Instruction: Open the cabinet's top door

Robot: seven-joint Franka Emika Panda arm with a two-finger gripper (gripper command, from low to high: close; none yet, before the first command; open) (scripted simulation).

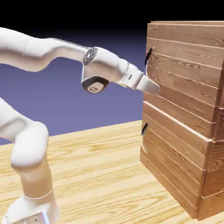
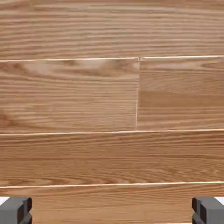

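"At the cabinet (image 1: 183, 113), how far are you with the top door (image 1: 186, 65)?"

"I judge that I am only at the beginning. The door looks shut to me, its planks lying flat on the front. The approach is partly made, but I have no grip on the handle (image 1: 149, 56), so the gripping and the whole pulling open are left."

"And your tool (image 1: 153, 90), is it holding something?"

"No, it holds nothing. Its two fingertips (image 2: 16, 211) stand wide apart, and between them I see only wood."

"Where is the door from it, then?"

"It is directly ahead of my tool, very near. If they touch, I cannot tell. The handle is higher than my fingertips and more to the exterior view's left, near the door's edge. The hand view shows me only planks, no handle, so I think the tool must first be moved toward it"
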